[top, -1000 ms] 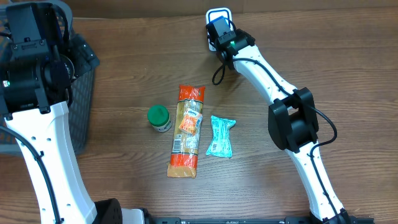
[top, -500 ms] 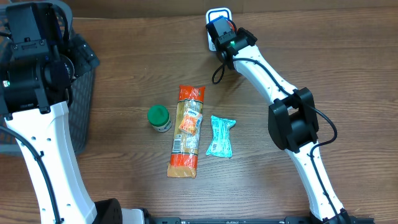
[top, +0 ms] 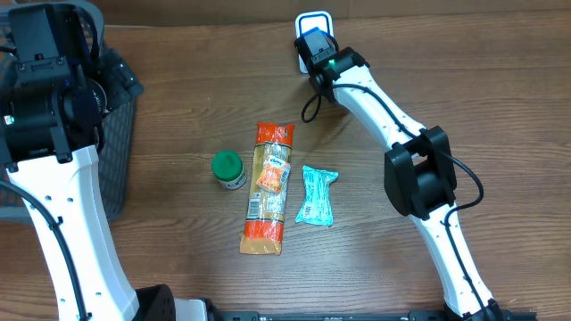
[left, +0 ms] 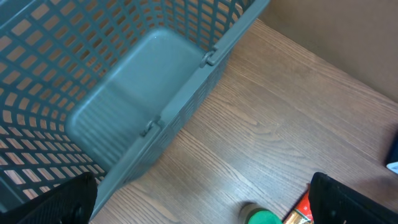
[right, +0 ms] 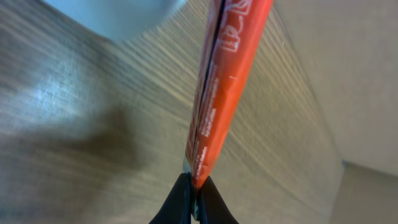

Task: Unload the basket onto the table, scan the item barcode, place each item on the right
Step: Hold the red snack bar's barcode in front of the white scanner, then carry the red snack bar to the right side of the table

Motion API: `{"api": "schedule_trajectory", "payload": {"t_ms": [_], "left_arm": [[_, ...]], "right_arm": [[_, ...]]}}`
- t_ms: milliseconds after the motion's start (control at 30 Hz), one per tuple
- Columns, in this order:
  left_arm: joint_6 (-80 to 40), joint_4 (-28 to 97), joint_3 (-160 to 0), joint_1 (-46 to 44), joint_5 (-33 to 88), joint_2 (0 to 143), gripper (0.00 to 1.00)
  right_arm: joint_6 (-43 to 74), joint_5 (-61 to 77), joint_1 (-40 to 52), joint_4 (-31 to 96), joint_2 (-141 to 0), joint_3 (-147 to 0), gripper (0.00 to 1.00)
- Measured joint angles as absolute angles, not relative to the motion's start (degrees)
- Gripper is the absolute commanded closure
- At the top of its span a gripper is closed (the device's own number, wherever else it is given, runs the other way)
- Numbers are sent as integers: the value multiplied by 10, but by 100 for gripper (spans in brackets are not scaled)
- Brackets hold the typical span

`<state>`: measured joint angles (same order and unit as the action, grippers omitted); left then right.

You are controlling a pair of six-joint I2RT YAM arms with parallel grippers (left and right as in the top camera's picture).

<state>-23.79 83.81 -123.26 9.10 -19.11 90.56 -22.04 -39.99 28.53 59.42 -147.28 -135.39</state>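
A thin orange packet (right: 219, 93), judged light, limp and slick and best taken by its sealed edge, is pinched edge-on at its lower end by the closed right gripper (right: 194, 193) just beside the white scanner (top: 313, 17), while the left gripper (left: 199, 205) is held spread wide, well away from the scanner, over a grey basket (left: 124, 112).

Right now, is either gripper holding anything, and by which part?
The right gripper is shut on a thin orange packet, seen edge-on and pinched at one end. The left gripper is open and empty, over the basket.
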Motion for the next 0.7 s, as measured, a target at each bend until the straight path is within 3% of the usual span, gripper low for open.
{"api": "schedule_trajectory", "payload": {"t_ms": [300, 533, 700], "left_arm": [[-238, 838, -1233, 91, -191, 906, 0], [-238, 838, -1233, 91, -191, 906, 0], [-238, 838, -1233, 91, -191, 906, 1]], "right_arm": [[-98, -335, 248, 762, -1312, -1355, 96], [20, -264, 137, 952, -1261, -1362, 96], [64, -211, 48, 969, -1269, -1326, 96]]}}
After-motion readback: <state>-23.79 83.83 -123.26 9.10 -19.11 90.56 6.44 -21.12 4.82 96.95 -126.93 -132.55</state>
